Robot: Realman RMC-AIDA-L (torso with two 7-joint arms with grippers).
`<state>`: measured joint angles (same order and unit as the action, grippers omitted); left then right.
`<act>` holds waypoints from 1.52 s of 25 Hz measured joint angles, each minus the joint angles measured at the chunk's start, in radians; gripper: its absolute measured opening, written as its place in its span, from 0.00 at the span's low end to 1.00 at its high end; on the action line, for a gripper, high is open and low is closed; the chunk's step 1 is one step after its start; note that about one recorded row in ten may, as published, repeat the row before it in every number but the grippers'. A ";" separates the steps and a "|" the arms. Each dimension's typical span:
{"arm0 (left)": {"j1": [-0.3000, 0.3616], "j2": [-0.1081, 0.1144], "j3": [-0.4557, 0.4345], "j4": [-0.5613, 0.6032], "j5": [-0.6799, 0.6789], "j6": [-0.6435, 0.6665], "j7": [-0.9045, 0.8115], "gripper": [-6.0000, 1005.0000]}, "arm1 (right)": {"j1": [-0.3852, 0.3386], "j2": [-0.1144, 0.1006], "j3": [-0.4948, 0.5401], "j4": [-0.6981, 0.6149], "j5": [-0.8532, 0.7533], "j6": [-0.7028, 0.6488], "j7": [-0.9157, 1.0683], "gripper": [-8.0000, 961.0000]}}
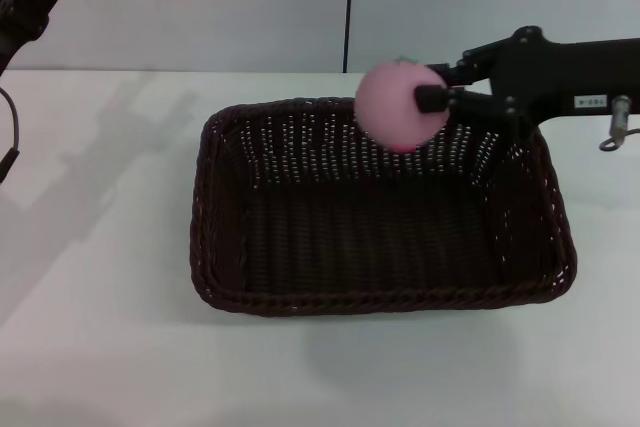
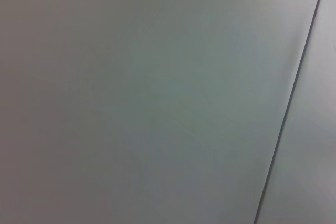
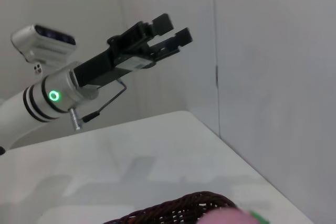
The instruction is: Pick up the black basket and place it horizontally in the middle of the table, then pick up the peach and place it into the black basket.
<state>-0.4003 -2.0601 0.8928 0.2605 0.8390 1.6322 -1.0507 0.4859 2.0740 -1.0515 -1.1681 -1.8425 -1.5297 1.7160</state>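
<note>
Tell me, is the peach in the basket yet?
Not yet: the right gripper holds the peach above the black basket's far rim; inside looks empty.

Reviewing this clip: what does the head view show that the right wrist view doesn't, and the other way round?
Only the head view shows the right pincer shut on the peach above the far side of the whole black basket on the table. Only the right wrist view shows the left pincer raised off the table, fingers wide apart, with a green ring light on its arm. Both share the peach, basket rim and table.
</note>
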 joint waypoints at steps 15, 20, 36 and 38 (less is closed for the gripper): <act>0.010 0.000 -0.007 0.002 0.000 -0.001 0.000 0.82 | -0.076 0.004 0.079 0.027 0.227 0.008 -0.105 0.59; 0.029 0.000 -0.051 0.006 0.000 0.003 0.000 0.82 | -0.163 0.002 0.154 0.185 0.533 0.000 -0.314 0.65; 0.100 -0.007 -0.318 -0.060 -0.002 0.147 0.112 0.82 | -0.229 0.001 0.611 0.881 1.023 -0.158 -0.755 0.65; 0.099 -0.004 -0.343 -0.082 -0.002 0.168 0.127 0.82 | -0.229 0.000 0.649 0.902 1.023 -0.159 -0.759 0.65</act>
<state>-0.3011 -2.0643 0.5493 0.1784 0.8374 1.7997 -0.9237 0.2567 2.0744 -0.4027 -0.2664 -0.8195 -1.6884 0.9571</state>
